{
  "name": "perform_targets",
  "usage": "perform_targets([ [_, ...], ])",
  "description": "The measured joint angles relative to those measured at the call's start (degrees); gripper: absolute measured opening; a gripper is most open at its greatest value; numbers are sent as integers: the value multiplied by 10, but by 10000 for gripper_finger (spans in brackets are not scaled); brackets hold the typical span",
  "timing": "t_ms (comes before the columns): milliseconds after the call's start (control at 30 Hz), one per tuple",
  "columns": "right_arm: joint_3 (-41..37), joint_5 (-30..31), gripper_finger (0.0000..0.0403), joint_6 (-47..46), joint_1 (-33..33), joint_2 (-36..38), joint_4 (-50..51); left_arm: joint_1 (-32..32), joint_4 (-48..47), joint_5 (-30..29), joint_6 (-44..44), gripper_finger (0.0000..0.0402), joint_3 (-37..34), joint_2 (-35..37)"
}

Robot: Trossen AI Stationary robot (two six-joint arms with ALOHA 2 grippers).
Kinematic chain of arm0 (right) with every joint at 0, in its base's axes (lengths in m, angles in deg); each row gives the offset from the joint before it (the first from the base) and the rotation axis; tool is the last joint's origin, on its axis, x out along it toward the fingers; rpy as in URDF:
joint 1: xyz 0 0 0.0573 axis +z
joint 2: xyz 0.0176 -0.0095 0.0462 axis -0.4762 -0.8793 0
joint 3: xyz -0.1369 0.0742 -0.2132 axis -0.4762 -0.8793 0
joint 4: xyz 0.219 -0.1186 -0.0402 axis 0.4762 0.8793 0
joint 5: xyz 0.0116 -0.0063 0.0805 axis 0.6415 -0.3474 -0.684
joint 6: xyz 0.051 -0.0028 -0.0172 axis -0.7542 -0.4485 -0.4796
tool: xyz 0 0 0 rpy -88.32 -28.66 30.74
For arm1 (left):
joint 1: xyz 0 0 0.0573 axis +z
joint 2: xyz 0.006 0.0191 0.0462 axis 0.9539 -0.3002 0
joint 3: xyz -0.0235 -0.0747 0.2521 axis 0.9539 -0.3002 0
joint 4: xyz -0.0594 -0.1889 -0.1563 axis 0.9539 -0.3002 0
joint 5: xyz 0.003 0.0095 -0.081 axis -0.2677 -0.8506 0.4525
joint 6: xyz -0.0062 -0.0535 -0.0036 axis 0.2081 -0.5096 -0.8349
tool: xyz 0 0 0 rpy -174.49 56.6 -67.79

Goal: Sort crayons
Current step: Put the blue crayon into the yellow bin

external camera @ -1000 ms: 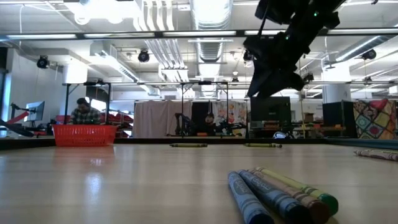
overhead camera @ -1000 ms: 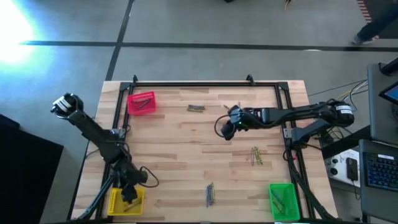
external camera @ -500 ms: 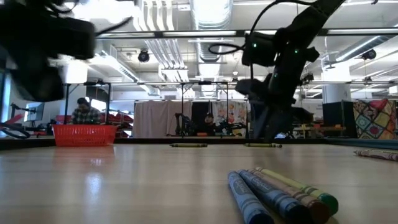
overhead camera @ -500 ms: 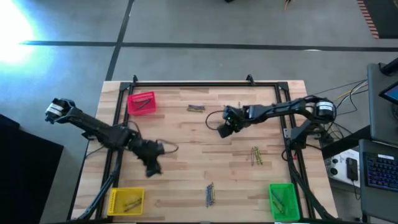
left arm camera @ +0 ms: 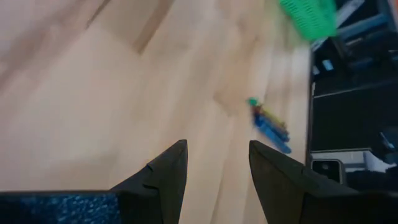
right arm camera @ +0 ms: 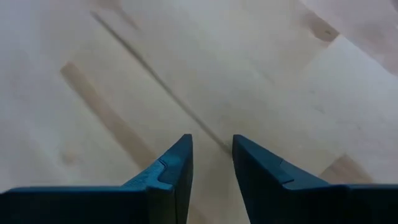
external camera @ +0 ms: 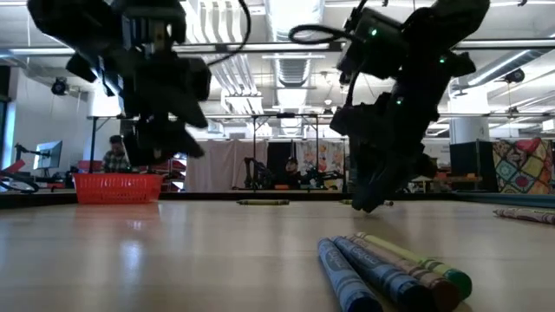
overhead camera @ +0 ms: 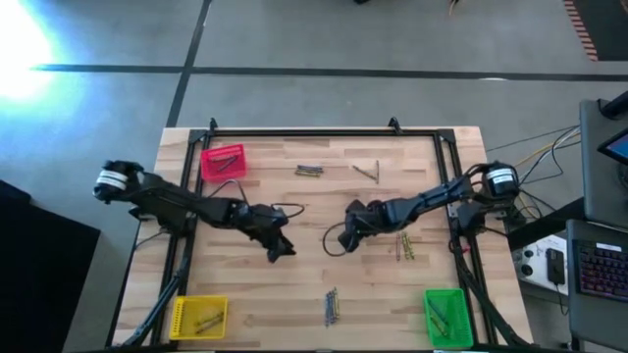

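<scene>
Crayons lie in small clusters on the wooden table: one near the far edge [overhead camera: 309, 171], two crayons in a V beside it, one cluster at the right [overhead camera: 404, 245], and one by the near edge [overhead camera: 332, 306], which the low view shows close up [external camera: 395, 273]. My left gripper [overhead camera: 287, 250] hovers over bare wood left of the table's middle, open and empty [left arm camera: 214, 146]; the near-edge cluster [left arm camera: 267, 121] lies ahead of it. My right gripper [overhead camera: 345, 238] is just right of the middle, low over bare wood, open with a narrow gap and nothing in it [right arm camera: 211, 138].
A red bin [overhead camera: 224, 163] stands at the far left corner, a yellow bin [overhead camera: 199, 316] at the near left and a green bin [overhead camera: 444, 316] at the near right, each with crayons inside. A black frame [overhead camera: 324, 135] runs round the table's edges. The two grippers are close together.
My left gripper has swung from above the yellow bin toward the table's middle, turning as it went. My right gripper has gone down and toward the near edge, from the far side to the middle. The two crayons in a V near the far edge now show clear of that arm.
</scene>
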Motion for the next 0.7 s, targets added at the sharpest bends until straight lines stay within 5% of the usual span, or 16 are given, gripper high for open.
perform_targets([
  [167, 1, 6, 106, 4, 7, -7, -26, -1, -23, 91, -73, 155, 20, -59],
  [400, 9, -105, 98, -90, 10, -15, -69, -7, -28, 273, -92, 155, 64, -131],
  [700, 108, 5, 98, -382, 82, -19, 35, -5, -55, 286, 79, 155, 91, -136],
])
